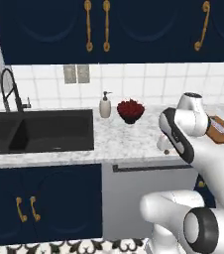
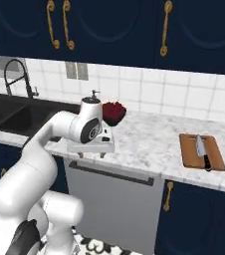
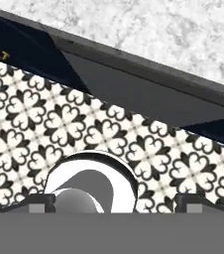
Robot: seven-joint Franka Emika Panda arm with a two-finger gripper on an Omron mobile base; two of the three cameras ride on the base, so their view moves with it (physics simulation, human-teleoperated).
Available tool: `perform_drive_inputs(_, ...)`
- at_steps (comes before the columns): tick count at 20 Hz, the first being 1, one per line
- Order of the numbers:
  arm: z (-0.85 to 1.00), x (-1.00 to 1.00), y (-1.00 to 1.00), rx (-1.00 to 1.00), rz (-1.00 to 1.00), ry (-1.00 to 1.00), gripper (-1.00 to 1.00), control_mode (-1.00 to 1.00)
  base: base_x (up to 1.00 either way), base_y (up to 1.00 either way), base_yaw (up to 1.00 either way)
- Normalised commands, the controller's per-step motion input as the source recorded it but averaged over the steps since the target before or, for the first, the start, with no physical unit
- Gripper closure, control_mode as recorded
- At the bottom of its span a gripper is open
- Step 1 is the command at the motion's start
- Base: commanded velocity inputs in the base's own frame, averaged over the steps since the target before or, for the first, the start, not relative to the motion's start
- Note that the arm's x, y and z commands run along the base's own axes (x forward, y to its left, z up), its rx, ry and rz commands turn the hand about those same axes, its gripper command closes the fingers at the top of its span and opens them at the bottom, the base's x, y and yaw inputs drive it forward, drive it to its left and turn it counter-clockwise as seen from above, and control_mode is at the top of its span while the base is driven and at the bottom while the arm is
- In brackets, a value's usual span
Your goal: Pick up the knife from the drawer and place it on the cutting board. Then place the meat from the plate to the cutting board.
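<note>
The knife (image 2: 202, 151), black handle toward the front and silver blade toward the wall, lies on the reddish-brown cutting board (image 2: 188, 152) at the right of the marble counter. The whole board lies clear of my arm in the right base view. My gripper (image 2: 91, 155) hangs open and holds nothing, pointing down over the counter's front edge, well left of the board. In the hand view its fingertips (image 3: 39, 203) stand far apart above the patterned floor. The drawer, the plate and the meat are out of view.
A bowl of red fruit (image 2: 113, 112) and a soap dispenser (image 1: 105, 105) stand near the wall behind the gripper. The black sink (image 1: 37, 130) with its faucet (image 1: 10, 89) lies to the left. A grey dishwasher front (image 2: 114, 199) sits under the counter.
</note>
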Motion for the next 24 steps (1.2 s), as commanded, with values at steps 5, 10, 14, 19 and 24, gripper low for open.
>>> perform_drive_inputs(5,0.0,0.0,0.0,0.0,0.0,0.0,-1.0,1.0,-0.12,1.0,0.84)
perform_drive_inputs(10,0.0,0.0,0.0,0.0,0.0,0.0,-1.0,1.0,0.04,1.0,0.7)
perform_drive_inputs(14,0.0,0.0,0.0,0.0,0.0,0.0,-1.0,1.0,0.34,1.0,0.54)
perform_drive_inputs(19,0.0,0.0,0.0,0.0,0.0,0.0,-1.0,1.0,0.98,0.96,0.22)
perform_drive_inputs(24,0.0,0.0,0.0,0.0,0.0,0.0,-1.0,1.0,1.0,0.84,0.07)
